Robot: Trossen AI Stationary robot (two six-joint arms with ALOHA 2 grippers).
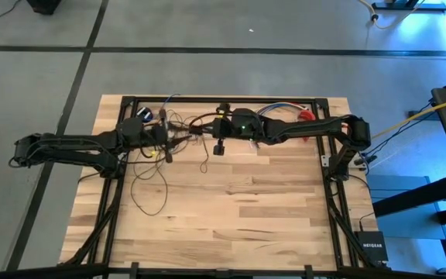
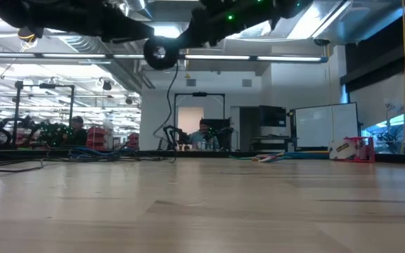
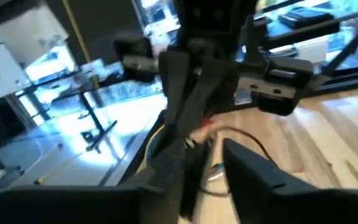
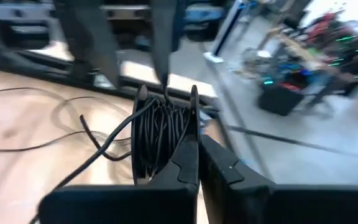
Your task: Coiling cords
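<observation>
The cords are one thin dark wire. Part of it is wound into a tight coil (image 4: 160,134) held in the air over the table's far middle, where both grippers meet. Its black round puck (image 2: 160,53) hangs clear of the table beside the grippers. Loose loops (image 1: 149,186) trail down and lie on the wood. My right gripper (image 4: 199,163) is shut at the coil. My left gripper (image 3: 219,180) is open, its fingers facing the right gripper's fingers (image 3: 188,118), with wire between them. My right gripper is shut on the coil's near side (image 4: 178,154), coming almost level from the table's right. Its own fingers hide how many strands they pinch. The coil stands upright ahead of the fingertips, clear of the table, with slack wire trailing off it. My left gripper: I cannot tell whether its open fingers touch the coil.
A bundle of multicoloured wires (image 1: 281,111) and a red item (image 1: 307,116) lie at the far edge. Black frame rails (image 1: 223,99) border the table. A yellow cable (image 1: 409,120) runs off to the right. Bare wood (image 1: 238,225) fills the near half. A person (image 2: 204,133) sits in the room beyond.
</observation>
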